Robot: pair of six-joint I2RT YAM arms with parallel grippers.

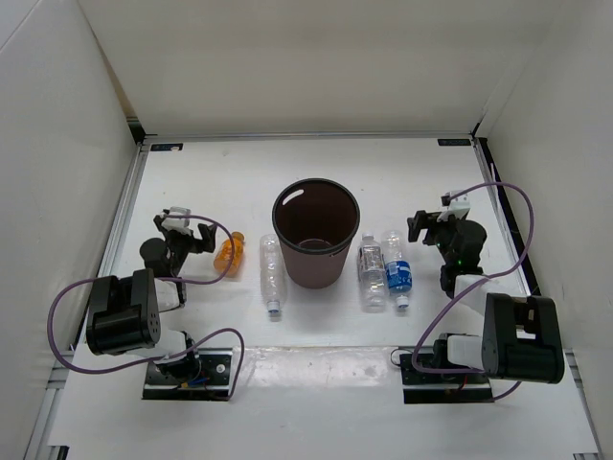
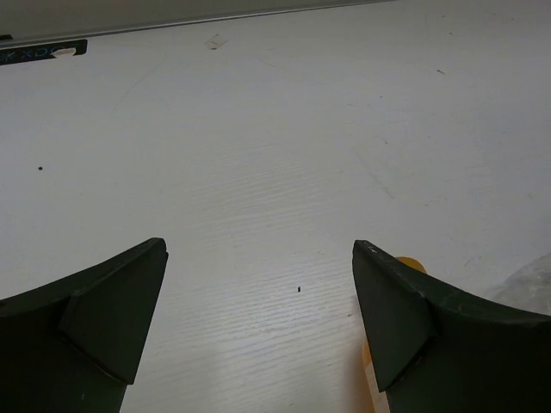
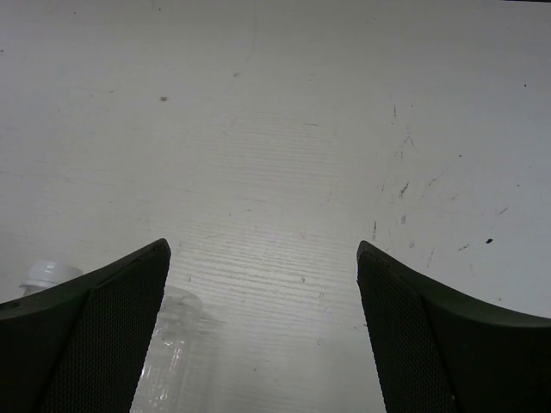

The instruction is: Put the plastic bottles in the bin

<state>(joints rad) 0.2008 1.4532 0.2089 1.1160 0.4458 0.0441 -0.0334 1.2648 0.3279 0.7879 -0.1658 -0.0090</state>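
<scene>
Four plastic bottles lie on the table [image 1: 316, 172], and none is in the bin as far as the overhead view shows. At the far left of that view my left gripper [image 1: 187, 230] has its jaws spread wide with nothing between them. The orange bottle [image 1: 228, 254] lies just to its right, long axis running roughly up and down the frame. In my left wrist view it only peeks out at the lower right edge.

Next comes a clear bottle [image 1: 272, 275], lying the same way, just left of the bin [image 1: 276, 220] at centre. Right of the bin, a second clear bottle [image 1: 371, 273] and the blue-labelled bottle [image 1: 397, 270] lie side by side, also lengthwise up the frame. My right gripper [image 1: 436, 222] sits above and right of them, jaws likewise spread and empty.

I judge my left arm nearer the orange bottle. It would need to shift right to straddle the bottle's width.
</scene>
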